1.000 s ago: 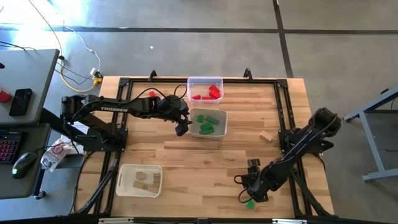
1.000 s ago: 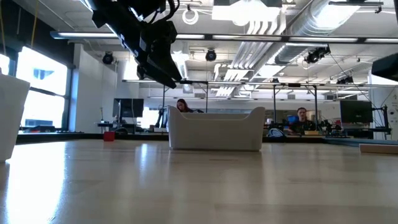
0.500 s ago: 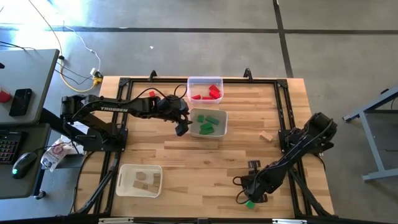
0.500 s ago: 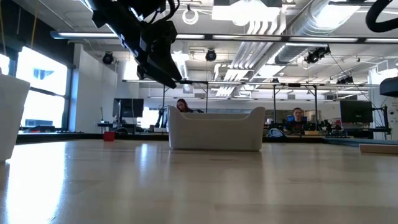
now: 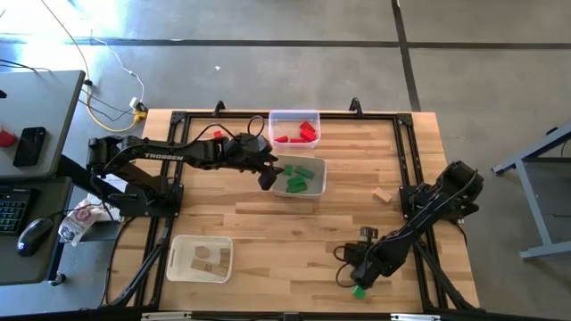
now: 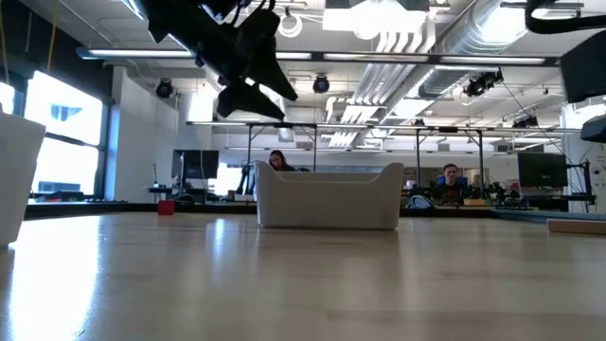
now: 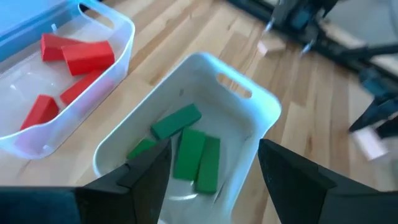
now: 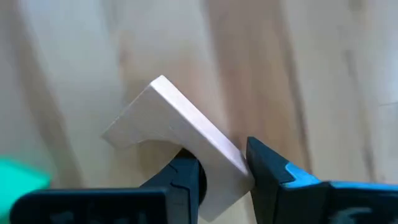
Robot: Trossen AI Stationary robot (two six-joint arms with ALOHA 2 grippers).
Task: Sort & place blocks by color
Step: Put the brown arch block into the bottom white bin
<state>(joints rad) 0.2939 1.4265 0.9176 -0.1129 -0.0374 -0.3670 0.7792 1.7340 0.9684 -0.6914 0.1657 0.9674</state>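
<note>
My right gripper [image 5: 359, 270] stands near the table's front right, pointing down, shut on a light wood block [image 8: 174, 127] with a notch in one side. A green block [image 5: 359, 292] lies on the table just in front of it and shows again [image 8: 18, 177] in the right wrist view. My left gripper [image 7: 211, 168] hangs open above the white tray [image 5: 314, 185] of green blocks [image 7: 189, 146], touching nothing. Beside that tray a clear tray [image 5: 294, 116] holds red blocks [image 7: 78, 56]. My right gripper pinches one end of the light wood block [image 8: 217, 163] between its two fingers [image 8: 186, 180], which lie across the block's thickness. The fingers come from above, pointing down. The block is held just off the table top, its other end reaching out ahead of the fingers.
Another wood block [image 5: 384, 194] lies loose at the table's right. A white tray [image 5: 178, 259] with wood pieces stands at the front left. The black frame rails [image 5: 419, 267] run close to my right arm. In the low view people sit in the room beyond.
My left gripper has tipped up and rolled above the green tray, staying in the same place. My right wrist has rolled above the wood block and sunk a little toward the table.
</note>
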